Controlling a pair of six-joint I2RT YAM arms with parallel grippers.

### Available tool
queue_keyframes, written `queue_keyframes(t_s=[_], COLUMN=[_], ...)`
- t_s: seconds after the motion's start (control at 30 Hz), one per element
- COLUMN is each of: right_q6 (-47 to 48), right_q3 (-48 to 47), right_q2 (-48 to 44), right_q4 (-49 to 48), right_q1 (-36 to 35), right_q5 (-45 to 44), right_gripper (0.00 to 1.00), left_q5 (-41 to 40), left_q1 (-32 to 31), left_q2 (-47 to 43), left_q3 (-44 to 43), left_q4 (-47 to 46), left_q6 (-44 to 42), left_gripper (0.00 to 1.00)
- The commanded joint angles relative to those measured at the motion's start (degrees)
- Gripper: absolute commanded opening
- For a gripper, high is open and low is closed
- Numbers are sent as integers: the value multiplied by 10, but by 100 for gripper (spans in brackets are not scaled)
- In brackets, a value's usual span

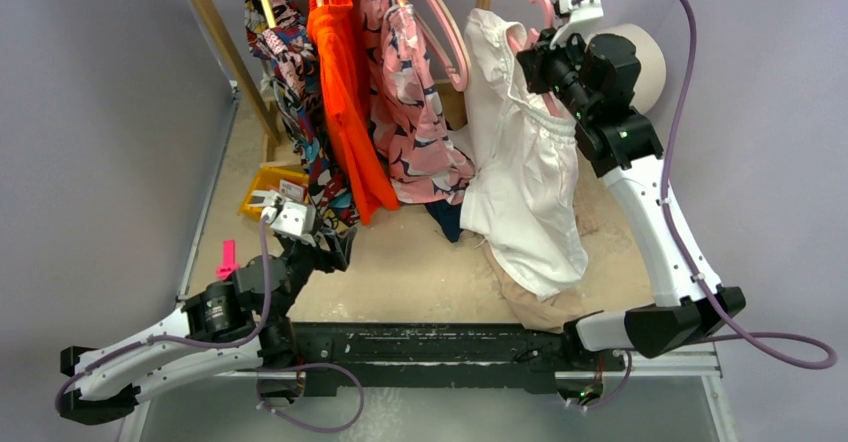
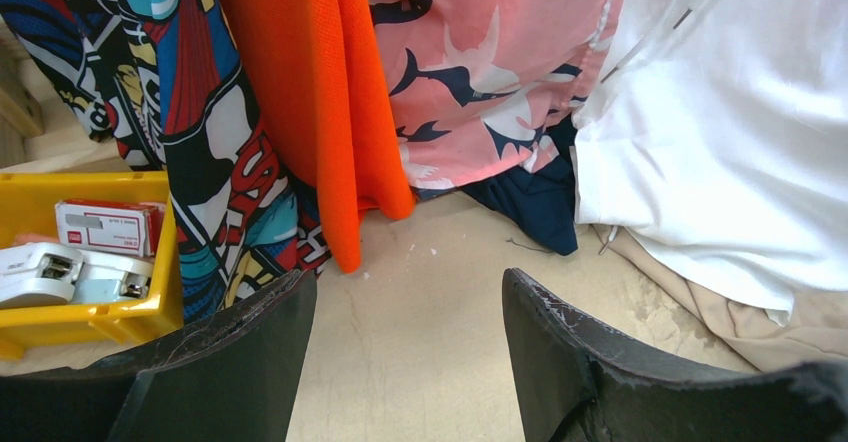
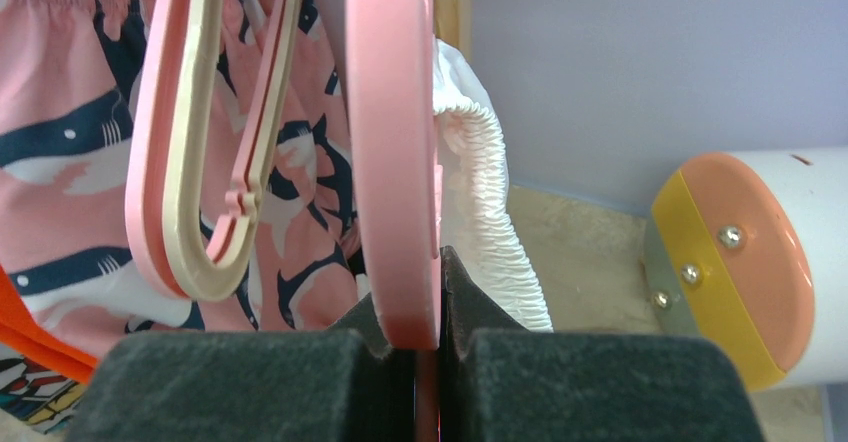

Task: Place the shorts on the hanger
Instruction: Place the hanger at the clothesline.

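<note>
The white shorts (image 1: pixel 520 162) hang by their gathered waistband (image 3: pixel 490 212) from the pink hanger (image 3: pixel 395 142), and their lower end rests on the table. My right gripper (image 1: pixel 545 62) is raised at the back right and is shut on the hanger's pink bar, which is pinched between the pads (image 3: pixel 480 307). The hanger's hook (image 1: pixel 540 7) pokes up above the gripper. My left gripper (image 1: pixel 335 247) is well above the table at the left, open, with nothing between its fingers (image 2: pixel 570 352). In the left wrist view the shorts (image 2: pixel 720 142) fill the right side.
A wooden rack (image 1: pixel 215 32) holds a comic-print garment (image 1: pixel 290 72), an orange one (image 1: pixel 345 92), a pink patterned one (image 1: pixel 415 112) and an empty pink hanger (image 3: pixel 200 162). A tan garment (image 1: pixel 540 302) lies under the shorts. A yellow bin (image 2: pixel 90 312) sits left, a white cylinder (image 1: pixel 640 57) back right.
</note>
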State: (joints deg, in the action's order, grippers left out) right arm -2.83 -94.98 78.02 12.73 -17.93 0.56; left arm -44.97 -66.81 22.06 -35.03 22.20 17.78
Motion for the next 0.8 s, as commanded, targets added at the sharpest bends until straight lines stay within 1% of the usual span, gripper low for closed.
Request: queue_keyframes(t_s=[0.0,0.13,0.27,0.33,0.4,0.5,0.6,0.67,0.77], right_q6=[-6,-16,-17,-14,-10,4,16,33,53], right_q3=[-82,-112,-120,-126,-107,-64,-40,-50,-72], right_q2=[3,14,13,11,-5,-54,-109,-134,-149], right_q4=[-73,-72,-64,-39,-13,4,20,33,41], right_q1=[3,3,3,3,3,3,3,3,3], right_q5=[58,56,46,17,-21,-92,-153,-185,-225], right_gripper=[0,0,0,0,0,0,0,0,0], left_q5=[-22,-22,-22,-23,-23,-27,-35,-43,-48], left_q1=[1,1,1,1,1,1,1,1,1], left_q2=[2,4,8,7,5,-5,-15,-19,-21], left_q3=[-20,-20,-21,-21,-22,-23,-19,-18,-16], left_q4=[-7,-7,-7,-7,-6,-3,-6,-7,-9], left_q6=[-13,-13,-14,-13,-10,-6,-6,-7,-11], left_gripper=[67,67,67,67,67,67,67,67,67])
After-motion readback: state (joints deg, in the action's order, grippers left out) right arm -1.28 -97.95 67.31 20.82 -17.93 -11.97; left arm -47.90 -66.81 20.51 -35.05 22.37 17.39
